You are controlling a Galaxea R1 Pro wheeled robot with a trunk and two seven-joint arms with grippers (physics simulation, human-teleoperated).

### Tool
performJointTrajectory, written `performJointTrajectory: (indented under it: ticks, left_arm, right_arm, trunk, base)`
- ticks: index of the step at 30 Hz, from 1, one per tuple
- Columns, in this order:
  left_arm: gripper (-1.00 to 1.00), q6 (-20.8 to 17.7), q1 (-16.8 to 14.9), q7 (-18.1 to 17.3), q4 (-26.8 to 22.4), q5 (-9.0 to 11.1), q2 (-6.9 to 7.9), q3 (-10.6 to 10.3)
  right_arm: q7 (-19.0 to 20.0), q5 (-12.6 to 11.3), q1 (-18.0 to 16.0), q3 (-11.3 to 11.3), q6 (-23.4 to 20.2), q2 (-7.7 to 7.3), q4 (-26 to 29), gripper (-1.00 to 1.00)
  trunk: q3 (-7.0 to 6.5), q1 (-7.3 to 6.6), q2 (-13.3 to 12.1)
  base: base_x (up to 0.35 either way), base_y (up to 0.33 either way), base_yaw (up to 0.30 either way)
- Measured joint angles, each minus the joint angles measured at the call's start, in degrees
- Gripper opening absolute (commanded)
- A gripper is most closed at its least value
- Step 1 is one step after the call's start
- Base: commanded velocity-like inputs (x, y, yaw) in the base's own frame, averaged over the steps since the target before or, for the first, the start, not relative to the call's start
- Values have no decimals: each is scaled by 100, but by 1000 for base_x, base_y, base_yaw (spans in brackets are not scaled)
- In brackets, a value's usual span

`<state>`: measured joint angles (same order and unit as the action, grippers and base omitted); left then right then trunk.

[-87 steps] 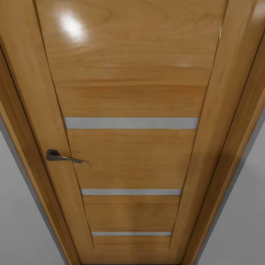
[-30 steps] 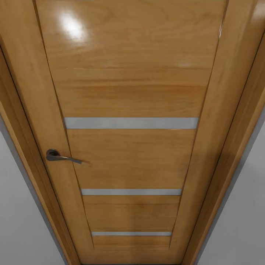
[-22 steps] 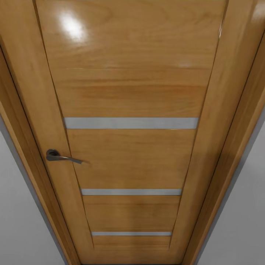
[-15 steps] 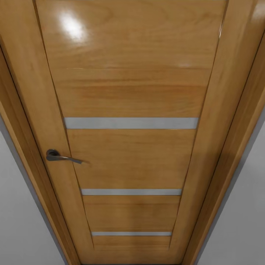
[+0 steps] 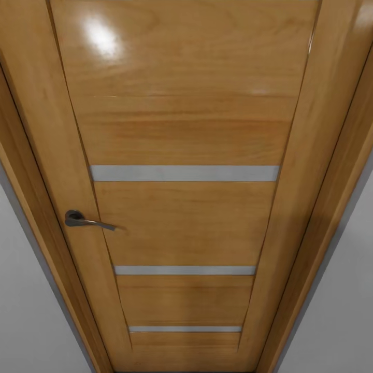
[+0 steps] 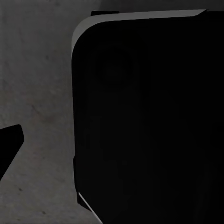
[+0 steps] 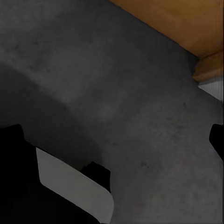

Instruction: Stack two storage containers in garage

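Nothing has changed over the last moments: my head still faces the shut wooden door [image 5: 181, 207] with its handle [image 5: 83, 219], concrete floor [image 7: 121, 93] beneath my wrists, containers nowhere visible, finger spread impossible to tell.

Glossy orange-brown wooden door [image 5: 181, 129], frosted strips [image 5: 184, 173], dark metal handle [image 5: 83, 219]; rough speckled concrete floor [image 7: 116, 93].

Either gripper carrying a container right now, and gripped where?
Nothing held as far as shown: the right wrist view has only grey floor and door ahead, no container.
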<state>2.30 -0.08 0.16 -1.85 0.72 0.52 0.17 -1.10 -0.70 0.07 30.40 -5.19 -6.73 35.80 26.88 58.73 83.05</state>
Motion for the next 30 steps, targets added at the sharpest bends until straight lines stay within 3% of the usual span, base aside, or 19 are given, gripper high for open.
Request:
performJointTrajectory:
  ticks: [7, 12, 18, 24, 28, 30]
  left_arm:
    - [100, 0, 0, 0, -1, 0, 0, 0]
    - [100, 1, 0, 0, 1, 0, 0, 0]
    - [100, 1, 0, 0, 1, 0, 0, 0]
    - [100, 1, 0, 0, 1, 0, 0, 0]
    - [100, 1, 0, 0, 1, 0, 0, 0]
    - [100, 1, 0, 0, 1, 0, 0, 0]
  right_arm:
    - [-1, 5, 1, -6, -127, -36, 553, 100]
    - [29, 7, -61, -13, -480, -45, 845, 100]
    - [153, 3, -179, -8, -522, -153, 863, 100]
    - [1056, -2, -500, -13, -543, -285, 897, 100]
    - [1330, -2, -549, -14, -571, -305, 1205, 100]
    - [1415, -2, -560, -17, -793, -387, 1592, 100]
  trunk:
    - [0, 0, 0]
    - [-1, 0, -1]
    - [-1, 0, 0]
    - [-1, 0, 0]
    - [-1, 0, 0]
    - [-1, 0, 0]
  base:
    - [0, 0, 0]
    - [0, 0, 0]
    - [0, 0, 0]
    - [0, 0, 0]
    - [0, 0, 0]
    - [0, 0, 0]
